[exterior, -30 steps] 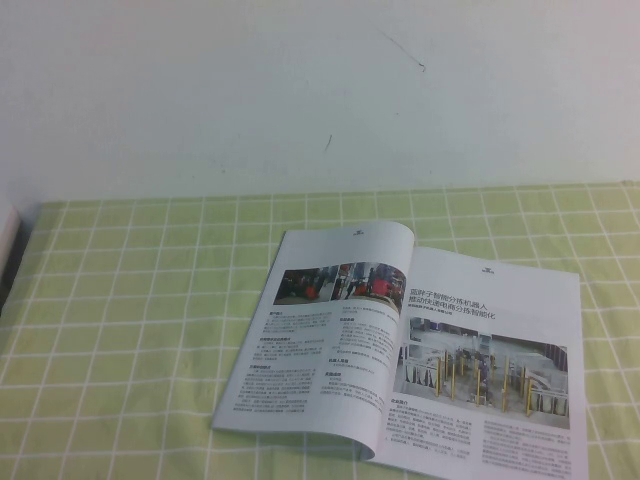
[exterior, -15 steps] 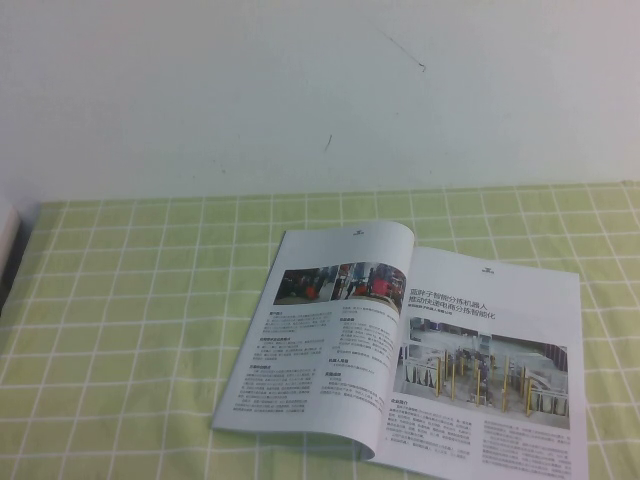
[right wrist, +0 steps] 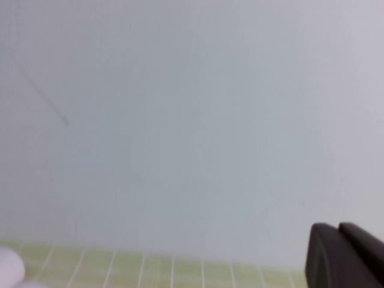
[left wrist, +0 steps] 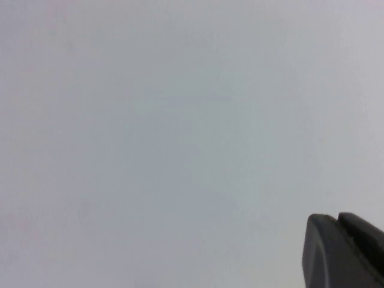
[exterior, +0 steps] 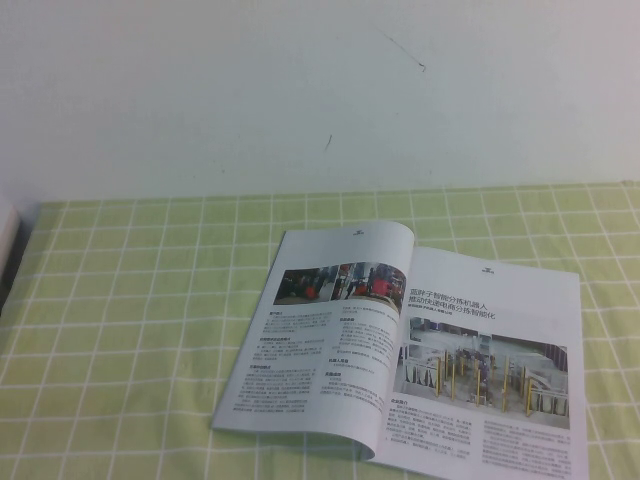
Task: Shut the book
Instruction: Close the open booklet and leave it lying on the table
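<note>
Book [exterior: 400,350] lies open, Chinese headline [exterior: 452,302]; left gripper [left wrist: 345,252] and right gripper [right wrist: 345,255] face wall [exterior: 300,90], grip unclear.

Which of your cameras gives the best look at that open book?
The high view: nearly the whole open book shows, lying on the green checked cloth. The left wrist view shows none of it, the right only a bit. The left gripper faces the blank wall; the right gripper faces wall plus a cloth strip. Both are outside the high view.

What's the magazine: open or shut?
Open: the magazine lies with its pages spread on the checked cloth. Left gripper and right gripper are clear of it, facing the wall.
</note>
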Controlling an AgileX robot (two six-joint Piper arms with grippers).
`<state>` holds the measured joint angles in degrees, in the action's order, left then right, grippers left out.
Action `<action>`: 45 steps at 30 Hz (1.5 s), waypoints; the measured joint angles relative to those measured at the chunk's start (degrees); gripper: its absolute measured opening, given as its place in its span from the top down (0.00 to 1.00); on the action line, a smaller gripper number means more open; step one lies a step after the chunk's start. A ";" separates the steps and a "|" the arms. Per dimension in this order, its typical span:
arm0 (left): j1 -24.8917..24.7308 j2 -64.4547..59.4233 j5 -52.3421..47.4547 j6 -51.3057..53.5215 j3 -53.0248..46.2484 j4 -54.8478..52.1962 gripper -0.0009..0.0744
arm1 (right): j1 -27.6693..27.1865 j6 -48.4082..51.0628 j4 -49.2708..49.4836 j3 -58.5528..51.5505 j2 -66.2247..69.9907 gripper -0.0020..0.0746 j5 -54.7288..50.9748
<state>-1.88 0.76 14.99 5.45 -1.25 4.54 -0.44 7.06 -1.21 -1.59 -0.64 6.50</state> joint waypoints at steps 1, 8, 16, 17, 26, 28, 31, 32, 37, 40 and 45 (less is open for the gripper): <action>0.00 0.00 3.29 0.00 0.00 0.00 0.99 | 0.00 0.00 0.00 0.00 0.00 0.98 3.49; 0.00 0.00 18.93 0.00 0.00 0.00 0.99 | 0.00 -1.05 0.00 0.00 0.00 0.98 22.63; 0.00 0.00 23.08 -3.24 0.00 0.23 0.99 | 0.00 -1.30 0.00 0.00 0.00 0.98 30.40; 0.00 0.00 22.93 -5.96 0.00 -0.53 0.99 | 0.00 -1.39 0.00 0.10 0.00 0.98 29.69; 0.00 -1.43 -11.50 -16.61 20.42 -14.22 0.99 | 0.00 0.70 0.00 20.51 2.19 0.98 -6.00; 0.00 -4.55 -19.89 -17.10 26.00 -14.35 0.99 | 0.00 0.92 0.12 25.97 5.92 0.98 -14.57; 0.00 -11.95 -29.39 -17.26 32.68 -13.51 0.99 | 0.00 1.23 1.78 32.25 13.00 0.98 -25.15; 0.00 -14.61 -31.89 -17.26 34.64 -12.86 0.99 | 0.00 1.94 2.99 33.73 15.32 0.98 -28.40; 0.00 -26.59 -34.14 -16.30 36.73 -4.54 0.99 | 0.00 13.16 13.40 39.96 31.39 0.98 -40.08; -1.39 -33.80 -35.71 -8.67 36.73 5.44 0.99 | 0.00 21.70 22.80 40.83 40.31 0.98 -42.14; -6.05 -47.34 -37.93 13.18 36.73 26.56 0.99 | 0.00 39.49 42.26 41.07 54.74 0.98 -44.05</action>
<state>-7.94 -46.58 -22.94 18.63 35.47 31.10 -0.44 46.55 41.05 39.48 54.11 -37.55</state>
